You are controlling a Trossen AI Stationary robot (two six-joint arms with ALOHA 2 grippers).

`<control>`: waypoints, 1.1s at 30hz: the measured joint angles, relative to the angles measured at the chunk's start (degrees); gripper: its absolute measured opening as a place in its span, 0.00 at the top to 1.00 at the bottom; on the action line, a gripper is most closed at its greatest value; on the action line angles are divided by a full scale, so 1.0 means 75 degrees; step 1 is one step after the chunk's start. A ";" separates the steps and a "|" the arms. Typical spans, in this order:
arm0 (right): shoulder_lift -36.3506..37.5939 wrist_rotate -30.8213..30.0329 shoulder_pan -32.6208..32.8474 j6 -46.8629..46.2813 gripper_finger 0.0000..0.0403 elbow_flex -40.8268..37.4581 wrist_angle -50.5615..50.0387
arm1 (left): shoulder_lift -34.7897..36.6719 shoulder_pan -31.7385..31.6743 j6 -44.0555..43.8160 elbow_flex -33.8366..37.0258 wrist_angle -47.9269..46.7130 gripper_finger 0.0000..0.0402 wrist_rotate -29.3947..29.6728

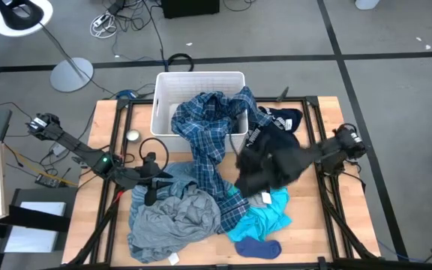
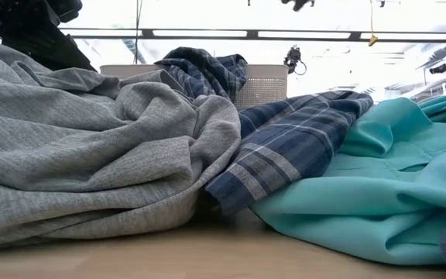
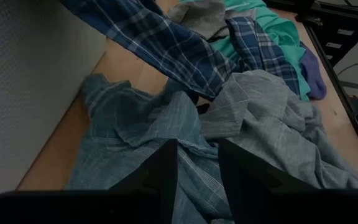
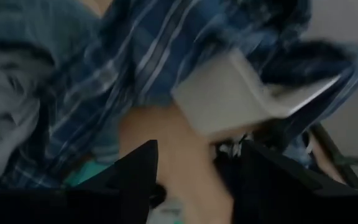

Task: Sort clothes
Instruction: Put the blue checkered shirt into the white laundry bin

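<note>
High view shows the left gripper (image 1: 153,186) low over the table's left-middle, at the left edge of the clothes pile, its fingers (image 3: 160,177) parted with nothing between them. Just in front of it lies the grey-blue striped top (image 3: 148,134), crumpled flat on the wood beside the wall of the white bin (image 1: 198,84); the grey shirt (image 1: 175,221) bunches in soft folds to the near side of that gripper, filling the near-left of the table.

The right gripper (image 4: 194,171) is at the right of the pile, its fingers set wide apart. A dark navy garment (image 1: 272,161) lies in a heavy clump on the table to the right of the bin; the fingers do not pinch it.

The blue plaid shirt (image 1: 208,135) drapes out of the bin over its near rim and trails down the middle of the table between the two grippers. The turquoise garment (image 1: 265,217) spreads near and right of centre, below the dark clump, with the dark blue socks (image 1: 257,247) at its near edge. In the low view the grey shirt, plaid and turquoise fabric lie pressed side by side.
</note>
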State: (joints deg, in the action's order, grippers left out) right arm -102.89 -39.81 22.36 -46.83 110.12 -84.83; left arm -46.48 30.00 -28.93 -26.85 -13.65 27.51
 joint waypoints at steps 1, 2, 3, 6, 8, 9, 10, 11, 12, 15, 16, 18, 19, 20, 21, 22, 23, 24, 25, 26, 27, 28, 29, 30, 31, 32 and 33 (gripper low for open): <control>-0.0001 -0.0008 0.0142 -0.0338 0.43 -0.0419 0.0209 | 0.0000 0.0000 0.0000 0.0000 0.0000 0.70 -0.0005; -0.0007 0.0022 0.0259 -0.0709 0.43 -0.0847 0.0480 | 0.0002 0.0000 0.0002 0.0000 -0.0001 0.70 -0.0015; -0.0009 0.0133 0.0346 -0.1036 0.43 -0.1284 0.0854 | 0.0000 0.0000 0.0003 0.0000 -0.0001 0.70 -0.0021; -0.0009 0.0746 0.0418 -0.1278 0.43 -0.2650 0.2859 | 0.0000 0.0000 -0.0003 0.0000 0.0007 0.70 -0.0021; -0.0020 0.1080 0.0370 -0.1033 0.43 -0.3577 0.4522 | 0.0000 0.0000 -0.0003 0.0000 0.0065 0.70 -0.0023; -0.0020 0.1226 0.0324 -0.0928 0.43 -0.4002 0.5334 | 0.0000 0.0000 -0.0003 0.0000 0.0098 0.70 -0.0024; -0.0020 0.1332 0.0266 -0.0845 0.43 -0.4397 0.6102 | 0.0001 0.0000 -0.0003 0.0000 0.0114 0.70 -0.0023; -0.0020 0.1425 0.0186 -0.0790 0.43 -0.4766 0.6804 | 0.0000 0.0001 -0.0004 0.0000 0.0130 0.70 -0.0032; -0.0020 0.1537 0.0100 -0.0727 0.43 -0.5132 0.7461 | 0.0001 0.0003 -0.0005 0.0000 0.0151 0.70 -0.0071; -0.0020 0.2005 -0.0176 -0.0198 0.43 -0.6016 0.9639 | 0.0003 0.0006 -0.0006 0.0000 0.0214 0.70 -0.0169; -0.0020 0.2152 -0.0267 0.0039 0.43 -0.6276 1.0476 | 0.0000 0.0009 -0.0006 0.0000 0.0230 0.70 -0.0169; -0.0020 0.2445 -0.0447 0.0517 0.43 -0.6685 1.1872 | 0.0000 0.0009 -0.0001 0.0000 0.0251 0.70 -0.0169; -0.0020 0.2546 -0.0540 0.0667 0.43 -0.6816 1.2334 | 0.0001 0.0009 0.0000 0.0000 0.0250 0.70 -0.0169; -0.0020 0.2586 -0.0631 0.0703 0.44 -0.6872 1.2502 | 0.0003 0.0009 0.0002 0.0000 0.0248 0.70 -0.0168; -0.0017 0.2604 -0.0740 0.0688 0.45 -0.6895 1.2484 | 0.0001 0.0009 0.0002 0.0000 0.0248 0.70 -0.0167; -0.0017 0.2604 -0.0852 0.0686 0.47 -0.6898 1.2359 | 0.0003 0.0009 0.0003 0.0000 0.0248 0.70 -0.0167; -0.0017 0.2603 -0.0957 0.0715 0.51 -0.6898 1.2244 | 0.0000 0.0009 0.0003 0.0000 0.0245 0.70 -0.0167; -0.0017 0.2625 -0.1059 0.0773 0.55 -0.6896 1.2204 | 0.0000 0.0009 0.0003 0.0000 0.0245 0.70 -0.0169; -0.0017 0.2728 -0.1148 0.0878 0.61 -0.6876 1.2233 | 0.0000 0.0009 0.0006 0.0000 0.0245 0.70 -0.0166; -0.0017 0.2854 -0.1223 0.0975 0.68 -0.6849 1.2332 | 0.0003 0.0009 0.0006 0.0000 0.0245 0.70 -0.0166; -0.0017 0.2992 -0.1284 0.1121 0.76 -0.6820 1.2417 | 0.0001 0.0009 0.0006 0.0000 0.0245 0.70 -0.0166; -0.0017 0.3115 -0.1327 0.1308 0.84 -0.6766 1.2452 | 0.0000 0.0009 0.0009 0.0000 0.0242 0.70 -0.0166; -0.0017 0.3204 -0.1354 0.1601 0.92 -0.6677 1.2435 | 0.0000 0.0009 0.0012 0.0000 0.0242 0.70 -0.0166; -0.0017 0.3235 -0.1370 0.1927 0.96 -0.6563 1.2416 | 0.0000 0.0009 0.0014 0.0000 0.0235 0.70 -0.0166; -0.0017 0.3238 -0.1399 0.2166 0.97 -0.6412 1.2418 | 0.0000 0.0009 0.0019 0.0000 0.0233 0.70 -0.0166; -0.0017 0.3244 -0.1436 0.2326 0.97 -0.6257 1.2425 | 0.0003 0.0009 0.0022 0.0000 0.0232 0.70 -0.0166; -0.0017 0.3279 -0.1487 0.2502 0.98 -0.6084 1.2416 | 0.0003 0.0009 0.0021 0.0000 0.0230 0.70 -0.0166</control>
State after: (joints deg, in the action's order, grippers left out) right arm -103.02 -15.21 11.21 -28.06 64.49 8.29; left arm -46.46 30.06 -28.77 -26.85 -11.93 26.26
